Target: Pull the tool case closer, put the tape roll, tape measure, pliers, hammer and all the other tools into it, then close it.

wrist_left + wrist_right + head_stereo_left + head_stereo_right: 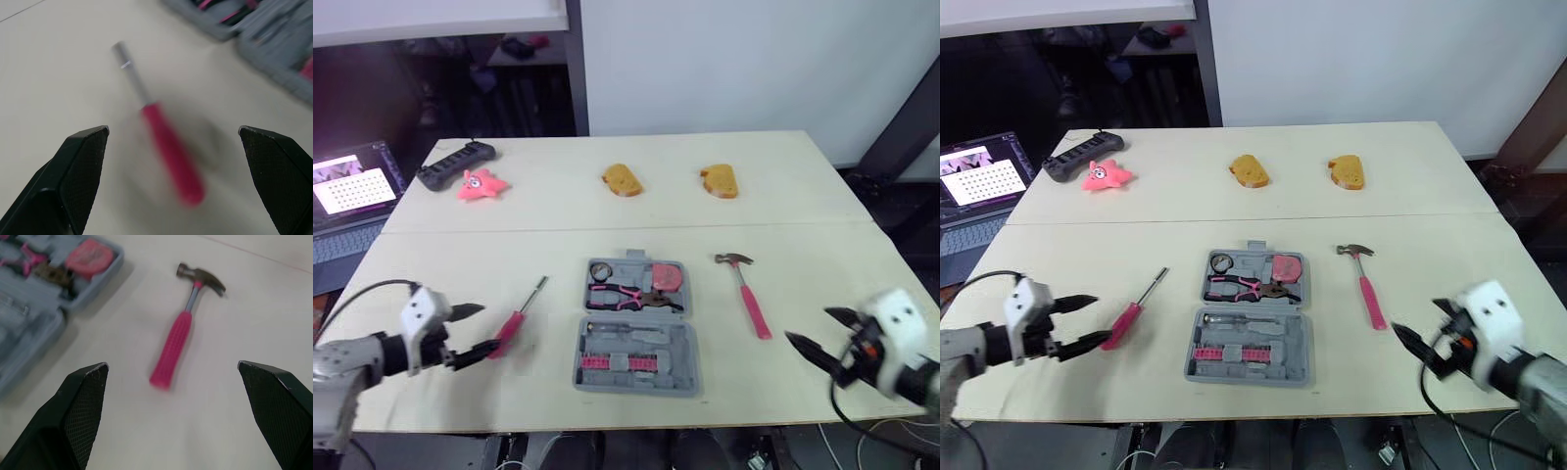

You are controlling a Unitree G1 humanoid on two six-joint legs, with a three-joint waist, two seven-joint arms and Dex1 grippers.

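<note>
L gripper (487, 329) is hovering, fingers spread and empty, just beside the screwdriver (521, 318); R gripper (808, 325), likewise spread, is hovering near the hammer (749, 299). Tool case (677, 343) (lid open) is sitting betw. the two tools.

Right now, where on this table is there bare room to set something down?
The widest bare patch is the strip between the tool case and the two yellow lumps. Crowded: beside the case, screwdriver and left gripper on one side, hammer and right gripper on the other.

Left tool (489, 330), right tool (808, 325): both agape.
</note>
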